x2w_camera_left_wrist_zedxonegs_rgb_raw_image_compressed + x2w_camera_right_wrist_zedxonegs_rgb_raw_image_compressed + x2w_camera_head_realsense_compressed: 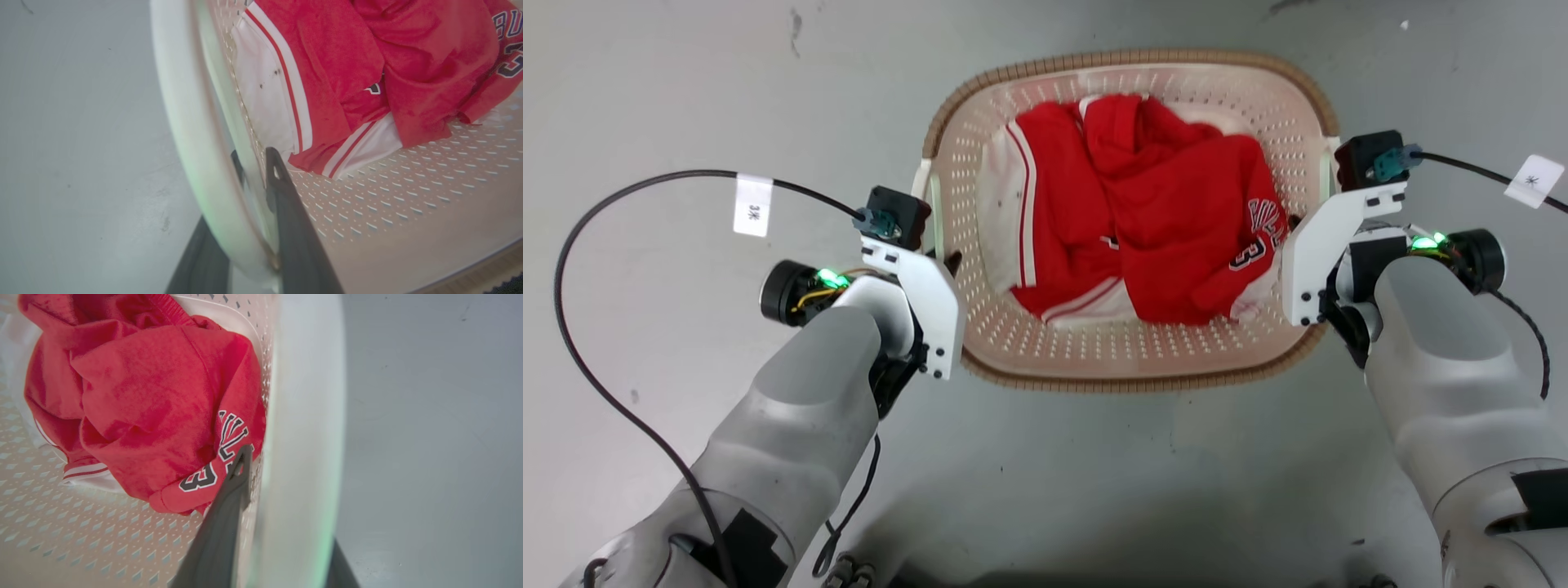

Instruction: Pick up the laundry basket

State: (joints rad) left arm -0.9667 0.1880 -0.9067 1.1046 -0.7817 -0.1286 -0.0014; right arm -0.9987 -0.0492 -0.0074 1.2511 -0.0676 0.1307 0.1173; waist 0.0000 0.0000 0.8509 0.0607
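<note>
one laundry basket (1127, 59) sits on the grey floor (686, 98), centre of the head view, between the two arms. inside it is a heap of red clothes (1160, 212) with white trim and dark lettering with a "3"; we can't count the pieces since they're bunched together. two black cables (572, 269) loop off the wrists, one per side, and there are two white tags (752, 205), one on each cable (print too small to read).

left gripper (253, 157): its fingers straddle the basket's white left handle (184, 122), one inside against the perforated wall and one outside, pinching the handle. the outer finger is mostly hidden behind the handle.

right gripper (286, 490): one finger is inside, next to the clothes, and the other is outside the white right handle (306, 416), cut off at the bottom edge with its tip hidden. we can't tell if it's clamped or loose.

in the head view the white wrist brackets cover most of both sets of fingers, with just a dark fingertip showing past each. both handles are blurred up close.
</note>
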